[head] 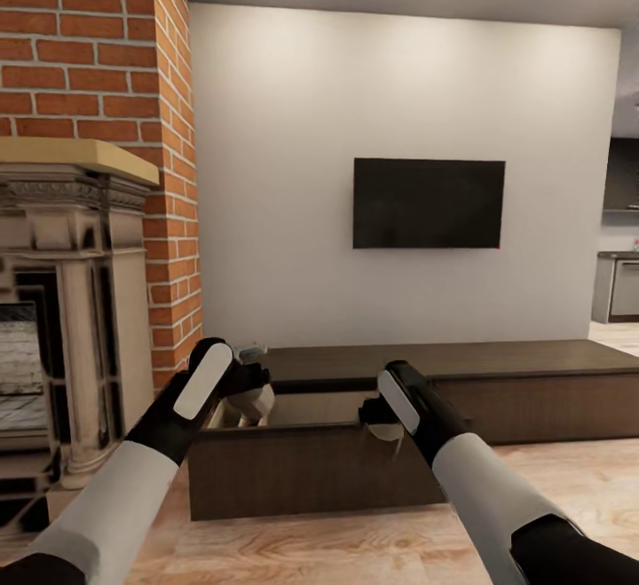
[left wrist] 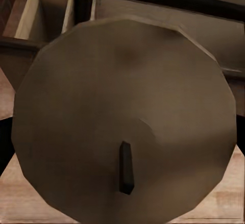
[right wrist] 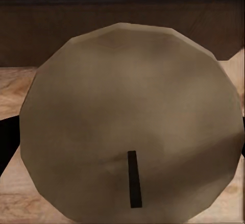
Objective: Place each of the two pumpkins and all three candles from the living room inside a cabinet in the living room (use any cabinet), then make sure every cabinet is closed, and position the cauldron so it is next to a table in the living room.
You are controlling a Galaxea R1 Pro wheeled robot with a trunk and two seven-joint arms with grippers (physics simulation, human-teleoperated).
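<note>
Head view had me at the long dark-brown wooden cabinet [head: 461, 390], its drawer pulled out. My left gripper [head: 251, 403] and right gripper [head: 383, 430] each pinched a pale round candle. Next move, I judged: lower both into the drawer.

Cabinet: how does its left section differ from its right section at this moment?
The left section has its drawer pulled out, pale inside showing; the right section has its front flush and shut. The left pincer and right pincer, each holding a tan candle, are at the left section; the right section has no arm near it. Both share dark-brown wood and one flat top.
</note>
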